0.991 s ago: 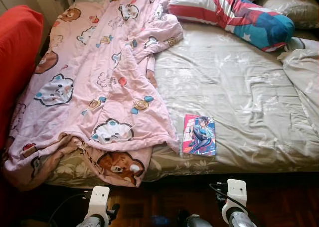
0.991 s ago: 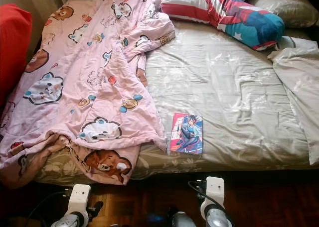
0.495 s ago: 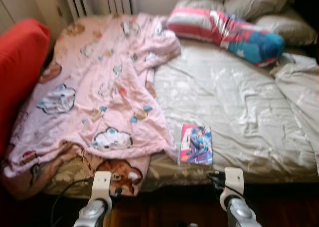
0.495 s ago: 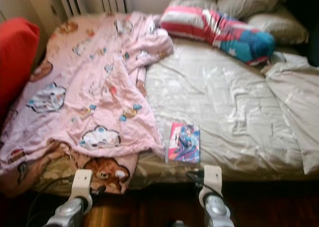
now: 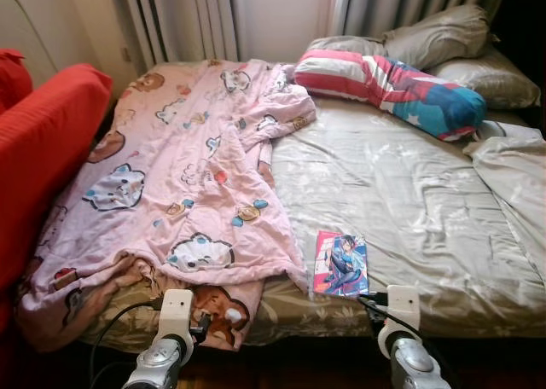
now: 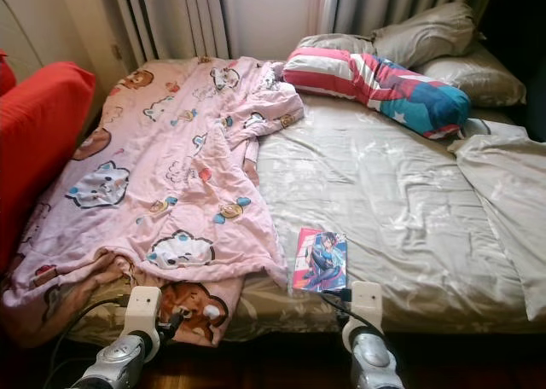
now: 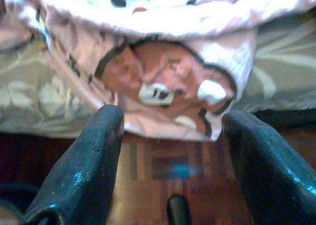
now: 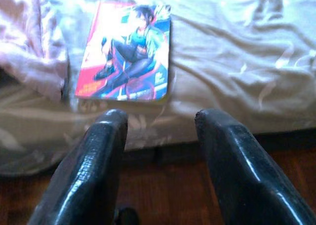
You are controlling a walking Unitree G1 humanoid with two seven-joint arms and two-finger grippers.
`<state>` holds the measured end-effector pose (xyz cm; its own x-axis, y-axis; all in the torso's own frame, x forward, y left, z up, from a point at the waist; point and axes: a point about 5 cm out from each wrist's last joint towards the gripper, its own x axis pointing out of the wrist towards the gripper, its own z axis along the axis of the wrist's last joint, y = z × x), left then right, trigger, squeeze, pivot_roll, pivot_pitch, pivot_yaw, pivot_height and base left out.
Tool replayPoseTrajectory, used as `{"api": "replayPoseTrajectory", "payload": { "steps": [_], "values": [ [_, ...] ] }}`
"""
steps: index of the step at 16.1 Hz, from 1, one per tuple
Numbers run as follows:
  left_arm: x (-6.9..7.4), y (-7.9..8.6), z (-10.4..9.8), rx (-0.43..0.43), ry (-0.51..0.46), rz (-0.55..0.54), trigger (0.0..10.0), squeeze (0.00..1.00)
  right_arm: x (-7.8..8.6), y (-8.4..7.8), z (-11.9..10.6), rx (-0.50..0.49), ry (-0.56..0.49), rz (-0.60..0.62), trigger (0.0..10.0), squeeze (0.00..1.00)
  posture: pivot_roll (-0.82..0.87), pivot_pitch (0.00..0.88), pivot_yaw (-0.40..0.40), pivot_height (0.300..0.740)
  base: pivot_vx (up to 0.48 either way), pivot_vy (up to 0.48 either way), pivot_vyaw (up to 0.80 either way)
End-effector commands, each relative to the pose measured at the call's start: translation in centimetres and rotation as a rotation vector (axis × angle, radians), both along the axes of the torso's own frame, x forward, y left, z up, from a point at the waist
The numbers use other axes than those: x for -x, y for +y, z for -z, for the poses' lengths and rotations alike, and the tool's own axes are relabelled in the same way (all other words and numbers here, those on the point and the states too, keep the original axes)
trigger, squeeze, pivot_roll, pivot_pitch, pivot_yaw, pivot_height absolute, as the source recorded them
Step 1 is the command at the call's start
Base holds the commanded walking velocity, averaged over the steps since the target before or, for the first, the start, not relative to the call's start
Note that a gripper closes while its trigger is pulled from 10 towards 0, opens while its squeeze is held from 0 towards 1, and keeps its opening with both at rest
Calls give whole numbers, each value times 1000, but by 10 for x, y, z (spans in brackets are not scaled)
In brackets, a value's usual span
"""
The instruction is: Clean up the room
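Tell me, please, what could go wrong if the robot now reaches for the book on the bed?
The book lies flat on the soft sheet, so the open right gripper may push it into the bedding rather than get under it. The pink blanket edge lies right beside it and could be snagged. The blanket also hangs over the bed edge before the open left gripper.

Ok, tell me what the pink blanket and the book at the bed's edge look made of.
Pink blanket: soft, thin woven fabric, likely cotton; matte, crumpled in loose folds, printed with cartoon animals.
Book: paper with a glossy printed cover, by the sheen on it in the right wrist view; lies flat and stiff.
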<state>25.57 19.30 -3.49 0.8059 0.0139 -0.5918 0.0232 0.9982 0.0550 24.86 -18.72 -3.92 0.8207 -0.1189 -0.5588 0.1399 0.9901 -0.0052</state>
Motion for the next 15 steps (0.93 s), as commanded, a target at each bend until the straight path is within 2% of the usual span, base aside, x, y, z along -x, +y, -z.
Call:
{"api": "replayPoseTrajectory", "payload": {
  "steps": [1, 3, 5, 7, 10, 13, 15],
  "values": [
    [4, 3, 1, -4, -15, 13, 10000, 0, 2, -6, -2, -4, -50, 24, 10000, 0, 53, 12, 2, 740, 0, 0, 0],
    [9, 11, 2, -7, -39, -15, 10000, 0, 17, -13, 3, 0, -76, 36, 10000, 0, 48, 19, -1, 740, 0, 0, 0],
    [17, 17, 6, -21, -25, -18, 10000, 0, 43, -19, 18, 12, -7, 51, 10000, 0, 40, 31, -4, 740, 0, 0, 0],
    [29, 20, 12, -47, 2, 13, 10000, 0, 55, -21, 24, 14, 13, 79, 10000, 0, 40, 41, 4, 740, 0, 0, 0],
    [40, 29, 17, -51, 17, -25, 10000, 0, 58, -20, 25, 6, 17, 80, 10000, 0, 35, 51, 7, 740, 0, 0, 0],
    [42, 28, 19, -43, 21, -23, 10000, 0, 59, -19, 26, 5, 21, 78, 10000, 0, 39, 51, 1, 740, 0, 0, 0],
    [48, 26, 22, -42, 38, -19, 10000, 0, 65, -20, 29, 9, 41, 73, 10000, 0, 36, 52, 2, 740, 249, 0, 0]
  ]
}}
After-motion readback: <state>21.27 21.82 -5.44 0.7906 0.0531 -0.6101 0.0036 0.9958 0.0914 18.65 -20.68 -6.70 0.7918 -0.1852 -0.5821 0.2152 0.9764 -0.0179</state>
